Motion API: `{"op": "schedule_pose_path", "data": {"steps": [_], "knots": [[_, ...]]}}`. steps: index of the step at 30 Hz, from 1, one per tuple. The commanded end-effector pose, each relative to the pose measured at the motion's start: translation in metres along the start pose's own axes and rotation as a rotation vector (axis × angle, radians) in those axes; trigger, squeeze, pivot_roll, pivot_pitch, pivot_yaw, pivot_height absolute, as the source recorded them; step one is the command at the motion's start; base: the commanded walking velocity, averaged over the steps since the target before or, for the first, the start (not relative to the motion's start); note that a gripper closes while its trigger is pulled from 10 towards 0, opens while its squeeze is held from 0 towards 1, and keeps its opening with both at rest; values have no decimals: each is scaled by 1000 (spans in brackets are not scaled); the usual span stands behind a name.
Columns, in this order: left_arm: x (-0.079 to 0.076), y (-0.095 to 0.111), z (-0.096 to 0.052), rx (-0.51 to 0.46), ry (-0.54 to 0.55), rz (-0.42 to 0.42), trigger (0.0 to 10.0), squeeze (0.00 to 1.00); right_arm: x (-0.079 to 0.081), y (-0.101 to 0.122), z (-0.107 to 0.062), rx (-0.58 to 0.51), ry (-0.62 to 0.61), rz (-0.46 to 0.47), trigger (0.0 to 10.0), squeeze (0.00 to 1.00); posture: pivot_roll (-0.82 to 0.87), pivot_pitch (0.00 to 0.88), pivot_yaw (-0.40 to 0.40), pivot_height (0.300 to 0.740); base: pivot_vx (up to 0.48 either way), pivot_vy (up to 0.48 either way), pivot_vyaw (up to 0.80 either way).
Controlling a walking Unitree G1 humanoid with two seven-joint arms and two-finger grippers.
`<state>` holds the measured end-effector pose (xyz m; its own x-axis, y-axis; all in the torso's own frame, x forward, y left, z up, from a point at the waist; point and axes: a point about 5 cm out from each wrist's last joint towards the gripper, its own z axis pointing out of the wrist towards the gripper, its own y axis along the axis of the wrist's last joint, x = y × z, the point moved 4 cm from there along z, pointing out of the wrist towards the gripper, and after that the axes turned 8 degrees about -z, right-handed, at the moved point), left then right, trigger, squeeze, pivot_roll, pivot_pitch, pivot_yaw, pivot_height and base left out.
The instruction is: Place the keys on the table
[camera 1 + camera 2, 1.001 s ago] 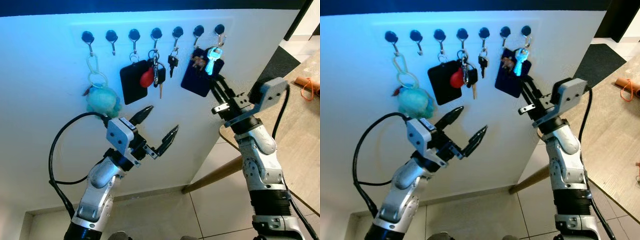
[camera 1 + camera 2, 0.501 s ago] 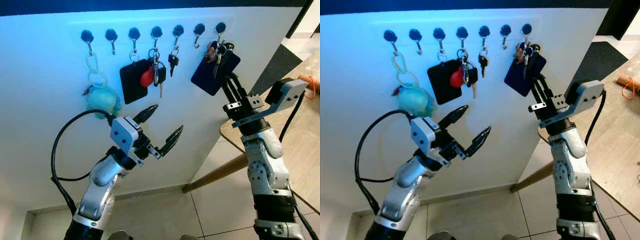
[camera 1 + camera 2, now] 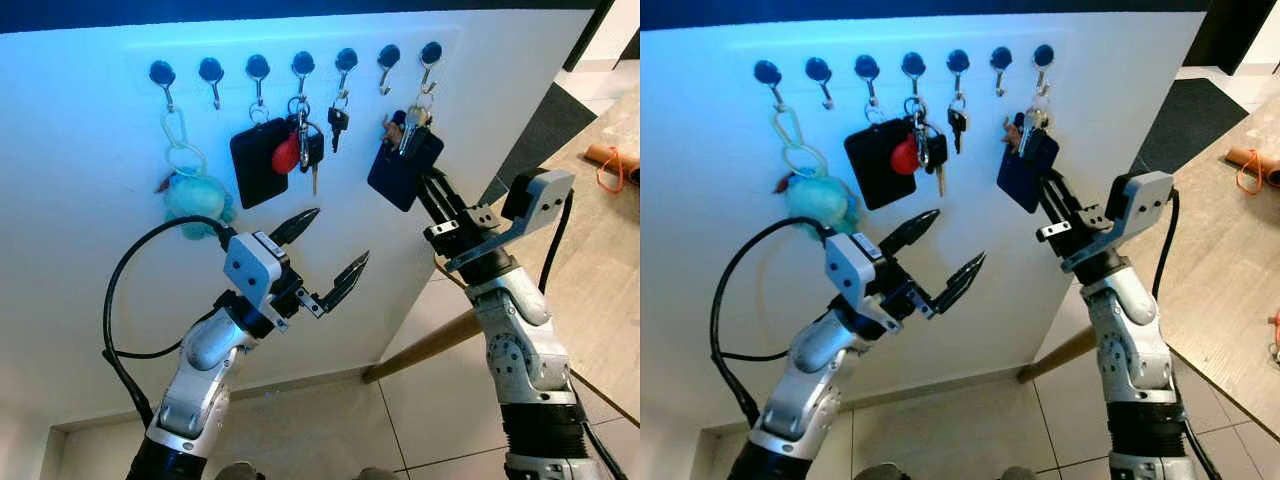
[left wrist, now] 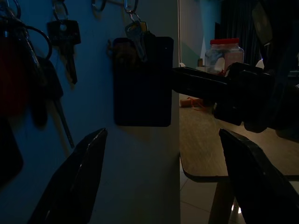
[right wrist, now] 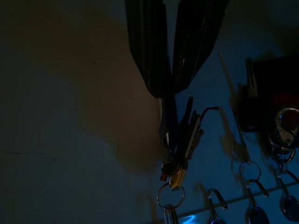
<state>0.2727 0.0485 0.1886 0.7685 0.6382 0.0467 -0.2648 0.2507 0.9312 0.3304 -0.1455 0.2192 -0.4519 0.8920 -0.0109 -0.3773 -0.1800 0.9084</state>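
On white wall (image 3: 90, 320), hooks (image 3: 300, 64) at 12 o'clock. Keys (image 3: 408, 128) with dark pouch (image 3: 400, 172) hang from rightmost hook, right gripper (image 3: 432, 192) clenched on pouch. Left gripper (image 3: 325, 255) spread wide, nothing held. Wooden table (image 3: 600, 280) at 3 o'clock, tiled floor (image 3: 330, 430) below.

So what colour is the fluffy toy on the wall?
The toy is teal, clearest in the left eye view.
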Motion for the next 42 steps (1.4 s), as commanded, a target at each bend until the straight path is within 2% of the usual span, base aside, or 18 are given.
{"op": "schedule_pose_path", "data": {"steps": [1, 8, 12, 20, 26, 34, 42], "knots": [[-2, 1, 0, 16, -22, 23, 10000, 0, 8, -9, 3, 41, 26, 27, 10000, 0, 46, 95, -18, 740, 0, 0, 0], [-2, 2, 0, 14, -24, 24, 10000, 0, 13, 5, 12, -8, 46, 39, 10000, 0, 47, 95, -18, 740, 0, 0, 0], [-2, 3, 1, 9, -25, 21, 10000, 0, 23, 21, 20, -59, 89, 56, 10000, 0, 48, 95, -16, 740, 0, 0, 0], [-2, 8, 5, -8, -28, 16, 10000, 0, 37, 36, 26, -105, 141, 75, 10000, 0, 48, 96, -9, 740, 0, 0, 0], [-1, 9, 7, -13, -29, 15, 10000, 0, 40, 42, 28, -124, 148, 79, 10000, 0, 47, 98, -8, 740, 0, 0, 0], [-2, 12, 7, -21, -32, 14, 10000, 0, 40, 37, 24, -91, 143, 79, 10000, 0, 48, 98, -10, 740, 0, 0, 0], [-4, 13, 8, -25, -41, 8, 10000, 0, 39, 17, 3, 28, 198, 68, 10000, 0, 46, 97, -13, 740, 0, 0, 0]]}}
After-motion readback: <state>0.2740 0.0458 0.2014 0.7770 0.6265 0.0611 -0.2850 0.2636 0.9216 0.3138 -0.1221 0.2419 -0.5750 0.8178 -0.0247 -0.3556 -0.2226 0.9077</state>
